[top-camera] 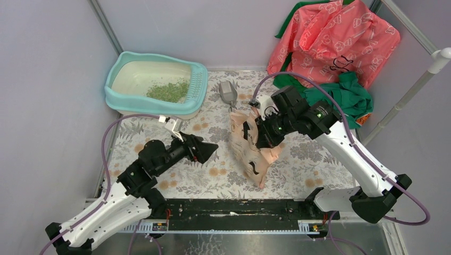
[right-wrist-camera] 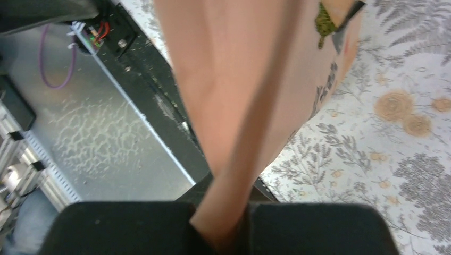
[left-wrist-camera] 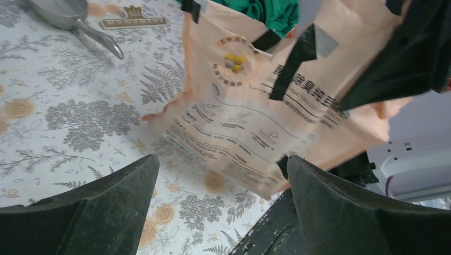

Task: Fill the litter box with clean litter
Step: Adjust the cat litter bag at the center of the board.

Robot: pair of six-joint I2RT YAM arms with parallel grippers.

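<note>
The turquoise litter box (top-camera: 118, 99) stands at the back left, with a patch of green clean litter (top-camera: 169, 90) in its cream pan. A pink-orange printed litter bag (top-camera: 251, 154) hangs over the middle of the table. My right gripper (top-camera: 250, 133) is shut on the bag's upper edge; the right wrist view shows the bag (right-wrist-camera: 250, 106) pinched between the jaws. My left gripper (top-camera: 210, 150) stands open left of the bag with nothing between its fingers (left-wrist-camera: 106, 202). The bag (left-wrist-camera: 266, 122) fills the left wrist view ahead of them.
A grey scoop (top-camera: 227, 93) lies right of the litter box, also seen as the scoop (left-wrist-camera: 74, 18) in the left wrist view. Pink and green cloths (top-camera: 332, 42) are piled at the back right. A black rail (top-camera: 234, 207) runs along the near edge.
</note>
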